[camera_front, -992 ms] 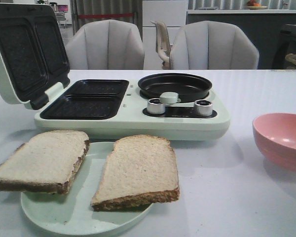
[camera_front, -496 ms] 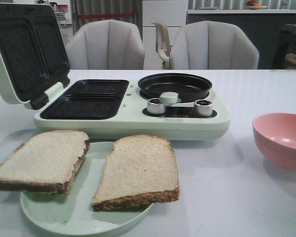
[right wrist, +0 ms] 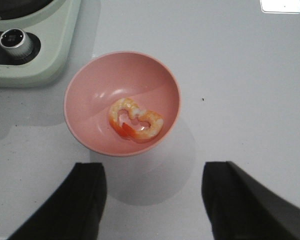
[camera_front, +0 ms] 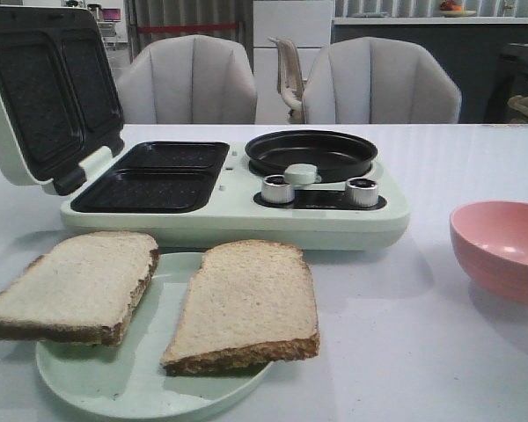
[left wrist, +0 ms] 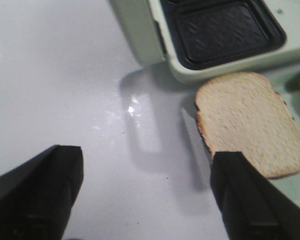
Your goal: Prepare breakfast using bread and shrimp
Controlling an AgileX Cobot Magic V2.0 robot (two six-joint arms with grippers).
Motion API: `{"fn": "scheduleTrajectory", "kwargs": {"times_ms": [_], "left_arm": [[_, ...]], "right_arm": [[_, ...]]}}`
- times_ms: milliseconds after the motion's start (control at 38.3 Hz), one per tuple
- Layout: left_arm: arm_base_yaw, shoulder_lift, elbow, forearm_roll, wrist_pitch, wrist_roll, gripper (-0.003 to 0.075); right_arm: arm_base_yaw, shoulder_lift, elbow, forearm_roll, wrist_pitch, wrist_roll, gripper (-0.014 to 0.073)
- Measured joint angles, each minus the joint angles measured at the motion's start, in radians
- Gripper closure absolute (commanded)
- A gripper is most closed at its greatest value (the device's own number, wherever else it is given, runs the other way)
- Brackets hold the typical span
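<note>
Here the left gripper hangs above bare desk with its jaws spread wide, holding nothing and touching nothing. One bread slice lies just past its right-hand finger, and the corner of the pale green breakfast maker sits beyond that.

The right gripper is likewise wide open and empty, poised over the pink bowl. The shrimp, curled orange and white pieces pressed together, rest at the bottom of that bowl, clear of both fingers.

From the front, two bread slices sit on a pale green plate at about seven o'clock on the desk. The left slice overhangs the plate's rim; the right slice lies beside it, the gap between the two fairly even from the near end to the far end. Behind them, toward twelve o'clock, the breakfast maker stands with its lid tipped up and back, two dark sandwich plates bare, a round black pan and two silver knobs alongside. The bowl is at three o'clock.
</note>
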Motion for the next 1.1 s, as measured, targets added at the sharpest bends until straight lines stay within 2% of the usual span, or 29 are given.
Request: {"fn": "scheduleTrajectory", "kwargs": {"times_ms": [157,391,496,861,1096], "left_arm": [[-0.153,0.080,0.020,0.065,-0.004,0.081,0.0227],[-0.366,0.179,0.108,0.338,-0.011,0.095,0.0231],[-0.436,0.224,0.131,0.461,-0.028,0.059,0.0231],[-0.465,0.405,0.142,0.879,-0.134,-0.202,0.0231],[-0.465,0.521,0.118,1.126,-0.155,-0.389,0.0232]], "right_arm": [[0.000,0.000,0.000,0.000,0.000,0.000,0.0067],[0.000,0.000,0.000,0.000,0.000,0.000,0.0067],[0.000,0.000,0.000,0.000,0.000,0.000,0.0067],[0.000,0.000,0.000,0.000,0.000,0.000,0.0067],[0.000,0.000,0.000,0.000,0.000,0.000,0.0067]]}}
